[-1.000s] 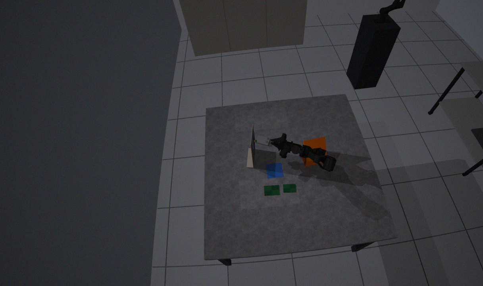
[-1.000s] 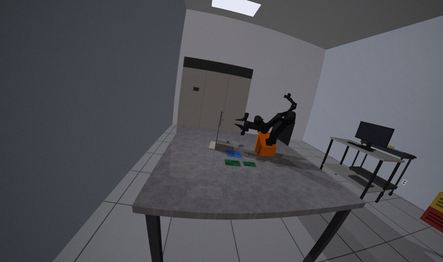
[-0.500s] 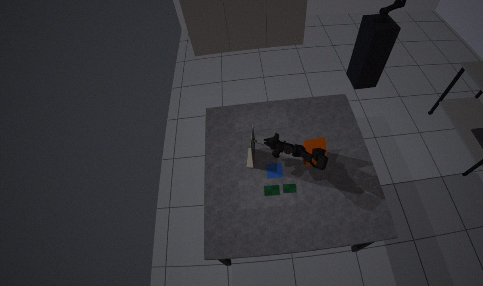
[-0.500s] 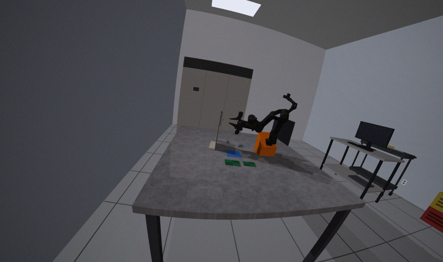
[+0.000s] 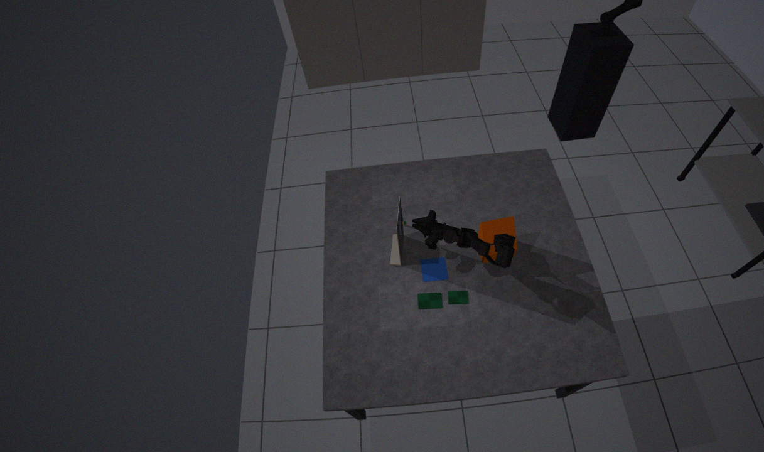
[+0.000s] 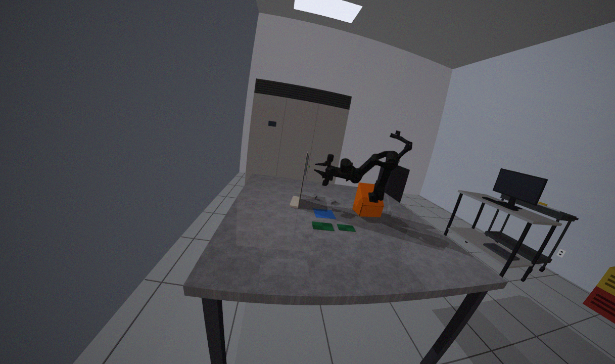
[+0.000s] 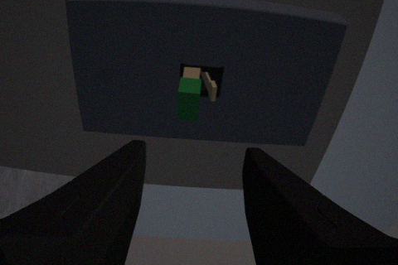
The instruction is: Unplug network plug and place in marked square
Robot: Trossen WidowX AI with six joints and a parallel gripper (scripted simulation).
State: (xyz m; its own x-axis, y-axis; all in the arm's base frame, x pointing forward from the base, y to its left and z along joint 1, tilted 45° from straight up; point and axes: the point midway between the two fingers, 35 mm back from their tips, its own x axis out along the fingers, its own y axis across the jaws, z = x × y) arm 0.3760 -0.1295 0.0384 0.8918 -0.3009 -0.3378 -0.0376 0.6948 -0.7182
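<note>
The plug has a green body and a tan front, which sits in the dark socket of the upright panel. Its thin tan tab slants away from the body on the right side in the wrist view. My gripper is part open and empty, in front of the panel and short of the plug. In the exterior view its fingers stand one above the other. A flat blue square lies on the table.
Two flat green patches lie beside the blue square. The panel's pale foot rests on the table. An orange block stands at the arm's base.
</note>
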